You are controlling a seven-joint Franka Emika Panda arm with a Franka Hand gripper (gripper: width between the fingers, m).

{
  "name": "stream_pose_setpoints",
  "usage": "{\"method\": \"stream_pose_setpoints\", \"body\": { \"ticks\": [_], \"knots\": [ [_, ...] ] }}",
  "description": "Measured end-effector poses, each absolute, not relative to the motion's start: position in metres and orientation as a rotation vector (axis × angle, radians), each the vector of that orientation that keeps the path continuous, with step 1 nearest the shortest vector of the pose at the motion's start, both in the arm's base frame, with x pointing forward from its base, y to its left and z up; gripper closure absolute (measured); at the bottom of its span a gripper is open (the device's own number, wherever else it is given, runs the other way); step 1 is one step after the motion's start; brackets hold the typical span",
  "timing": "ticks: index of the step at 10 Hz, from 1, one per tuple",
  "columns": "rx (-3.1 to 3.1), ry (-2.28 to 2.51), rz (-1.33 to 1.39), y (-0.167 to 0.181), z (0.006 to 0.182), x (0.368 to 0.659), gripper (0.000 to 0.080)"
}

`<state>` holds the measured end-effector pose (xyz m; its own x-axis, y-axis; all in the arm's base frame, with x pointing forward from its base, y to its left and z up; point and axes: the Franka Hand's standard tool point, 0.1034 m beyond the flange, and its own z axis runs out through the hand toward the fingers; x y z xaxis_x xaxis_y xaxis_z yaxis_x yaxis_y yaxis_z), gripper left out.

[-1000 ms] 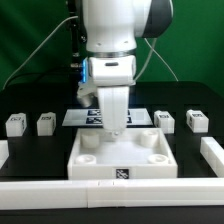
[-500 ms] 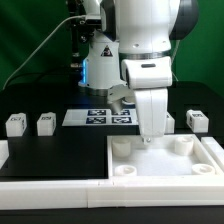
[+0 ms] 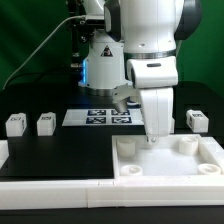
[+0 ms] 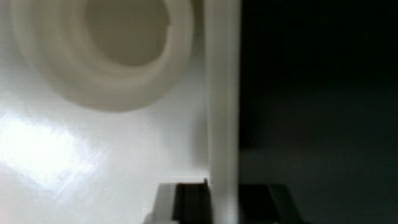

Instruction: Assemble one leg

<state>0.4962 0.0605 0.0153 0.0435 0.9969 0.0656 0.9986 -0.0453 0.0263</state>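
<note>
Down at the fingertips, the wrist view shows me two dark fingers set one on each side of a thin white upright wall, close against it, so I read them as pinching that wall. It belongs to the tabletop, the big white square tray, and a round socket sits just inside it. Beyond the wall is bare black table. From the exterior view, the gripper points straight down onto the tray's far wall, between its two far corner sockets. The tray lies low on the exterior view's right, tucked against the white rail that runs along the near edge. None of the legs is held: two legs stand side by side well off on the exterior view's left, and another stands behind the tray's far right corner. The marker board lies flat behind the arm, between those groups.
</note>
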Motion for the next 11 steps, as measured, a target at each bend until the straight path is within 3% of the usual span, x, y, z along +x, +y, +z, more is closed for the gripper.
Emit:
{"method": "stream_pose_setpoints", "body": {
  "ticks": [2,3,4,5,6,7,11],
  "knots": [
    [-2.251,-2.151,-0.101,0.06,0.0148,0.4961,0.073],
    [-2.251,-2.15,-0.1,0.0599,0.0147,0.4961,0.053],
    [-2.251,-2.15,-0.1,0.0597,0.0146,0.496,0.053],
    [-2.251,-2.15,-0.1,0.0596,0.0144,0.4959,0.0346],
    [-2.251,-2.149,-0.099,0.0595,0.0142,0.4958,0.0224],
    [-2.251,-2.149,-0.099,0.0594,0.014,0.4957,0.0165],
    [-2.251,-2.147,-0.097,0.059,0.0132,0.4952,0.0151]
  ]
}}
